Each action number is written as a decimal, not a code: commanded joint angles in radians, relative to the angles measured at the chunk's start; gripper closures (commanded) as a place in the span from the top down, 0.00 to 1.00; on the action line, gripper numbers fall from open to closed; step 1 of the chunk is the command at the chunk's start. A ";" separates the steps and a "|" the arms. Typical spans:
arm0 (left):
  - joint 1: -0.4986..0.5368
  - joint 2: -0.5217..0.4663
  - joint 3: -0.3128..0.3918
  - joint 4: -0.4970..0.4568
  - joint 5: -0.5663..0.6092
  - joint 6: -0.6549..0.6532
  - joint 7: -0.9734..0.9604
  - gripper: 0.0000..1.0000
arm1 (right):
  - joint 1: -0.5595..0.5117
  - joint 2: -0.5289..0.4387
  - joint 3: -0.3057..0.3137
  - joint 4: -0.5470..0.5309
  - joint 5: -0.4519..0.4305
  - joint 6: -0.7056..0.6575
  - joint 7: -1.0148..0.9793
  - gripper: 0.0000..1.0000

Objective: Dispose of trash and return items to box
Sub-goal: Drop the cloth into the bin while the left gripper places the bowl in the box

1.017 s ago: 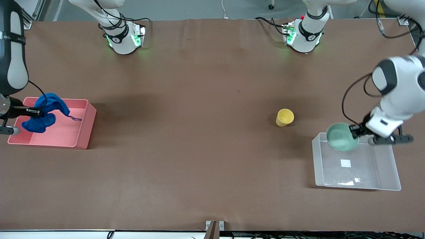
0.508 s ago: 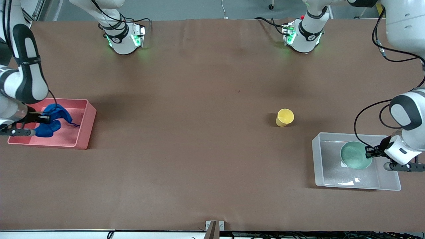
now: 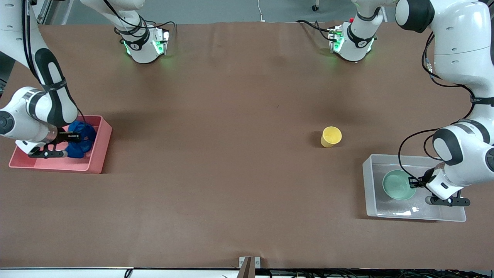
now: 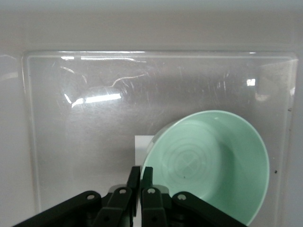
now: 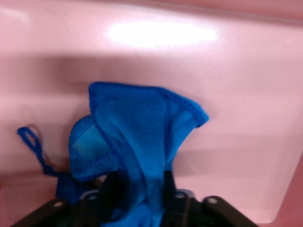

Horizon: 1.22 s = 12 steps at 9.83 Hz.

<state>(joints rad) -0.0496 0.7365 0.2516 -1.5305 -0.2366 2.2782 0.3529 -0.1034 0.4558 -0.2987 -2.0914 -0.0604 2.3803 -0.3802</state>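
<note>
Left tool (image 3: 413, 182) grips one bowl (image 3: 398, 185); one cup (image 3: 330, 137) outside.

So the left pincer (image 3: 413, 182) carried the mint bowl (image 3: 399, 185) from above the clear box's (image 3: 371, 185) rim down inside, where it now sits over the label. Meanwhile the right pincer (image 3: 75, 136) lowered the blue rag (image 3: 82, 139) into the pink bin (image 3: 96, 158), and its fingers have spread apart.

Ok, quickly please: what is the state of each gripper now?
Left gripper: shut on the rim of the bowl, inside the box.
Right gripper: open around the rag, in the pink bin.
</note>
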 commanded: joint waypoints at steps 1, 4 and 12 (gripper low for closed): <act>-0.007 0.032 0.003 0.007 -0.021 0.014 0.000 0.25 | 0.013 -0.106 -0.002 0.026 0.021 -0.093 -0.019 1.00; -0.012 -0.047 -0.017 0.004 -0.018 0.001 0.001 0.73 | 0.028 -0.207 0.054 0.294 0.024 -0.431 0.144 1.00; -0.009 -0.703 -0.282 -0.532 0.227 -0.136 -0.351 1.00 | 0.043 -0.491 0.176 0.579 0.045 -0.935 0.397 1.00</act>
<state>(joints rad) -0.0608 0.0840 0.0098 -1.9038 -0.0234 2.0729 0.0582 -0.0707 -0.0423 -0.1265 -1.5305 -0.0240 1.4698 0.0012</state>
